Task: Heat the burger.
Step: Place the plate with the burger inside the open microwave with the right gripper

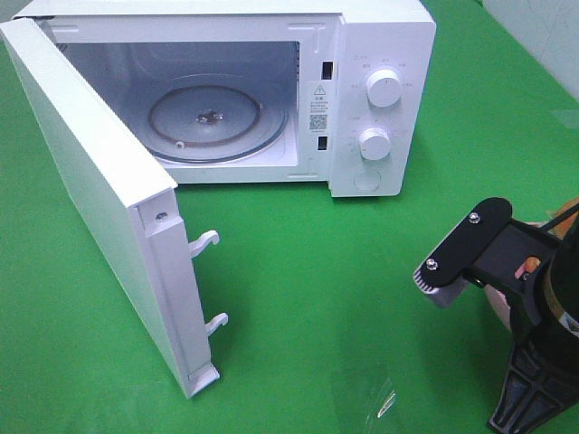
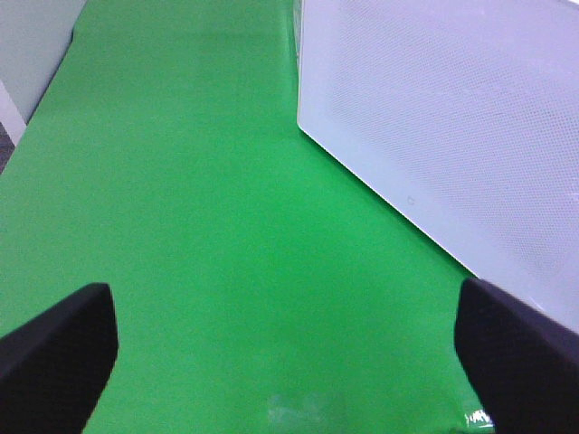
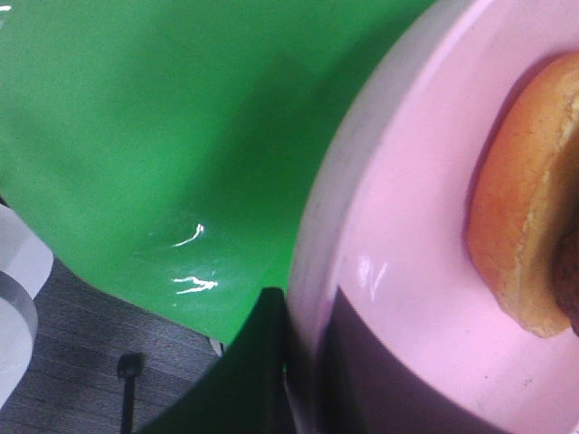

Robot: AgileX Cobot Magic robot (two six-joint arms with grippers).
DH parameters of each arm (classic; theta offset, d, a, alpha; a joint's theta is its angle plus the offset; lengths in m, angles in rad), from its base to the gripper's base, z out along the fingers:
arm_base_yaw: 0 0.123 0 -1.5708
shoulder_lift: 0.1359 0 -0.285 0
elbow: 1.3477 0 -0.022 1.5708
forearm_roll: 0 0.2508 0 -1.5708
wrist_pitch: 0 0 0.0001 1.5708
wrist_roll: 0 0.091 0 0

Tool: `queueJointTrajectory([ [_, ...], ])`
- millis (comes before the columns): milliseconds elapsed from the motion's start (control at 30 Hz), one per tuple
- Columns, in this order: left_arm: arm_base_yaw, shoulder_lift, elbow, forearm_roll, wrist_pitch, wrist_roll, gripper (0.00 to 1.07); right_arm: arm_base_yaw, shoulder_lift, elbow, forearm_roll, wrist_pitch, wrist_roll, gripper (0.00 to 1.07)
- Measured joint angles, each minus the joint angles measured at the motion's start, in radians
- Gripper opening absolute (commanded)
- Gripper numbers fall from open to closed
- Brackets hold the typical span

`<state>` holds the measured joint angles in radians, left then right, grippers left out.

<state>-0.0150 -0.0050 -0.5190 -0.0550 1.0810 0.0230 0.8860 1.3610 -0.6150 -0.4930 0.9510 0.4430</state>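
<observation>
Our right gripper (image 3: 306, 362) clamps the pink plate (image 3: 407, 271) carrying the burger (image 3: 534, 208), our left gripper (image 2: 285, 354) stands apart, and next we should probably carry it level into the open microwave (image 1: 380, 54).

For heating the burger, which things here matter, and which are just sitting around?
In the job:
burger; pink plate under it; right gripper, clamped on the plate's rim; open microwave.

Sitting around:
left gripper, open above the green cloth.
</observation>
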Motion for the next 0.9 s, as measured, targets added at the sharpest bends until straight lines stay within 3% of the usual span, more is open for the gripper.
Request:
queueJointTrajectory([
  [900, 0.000, 0.000, 0.000, 0.000, 0.000, 0.000, 0.93, 0.247, 0.000, 0.000, -0.080, 0.008, 0.000, 0.05],
])
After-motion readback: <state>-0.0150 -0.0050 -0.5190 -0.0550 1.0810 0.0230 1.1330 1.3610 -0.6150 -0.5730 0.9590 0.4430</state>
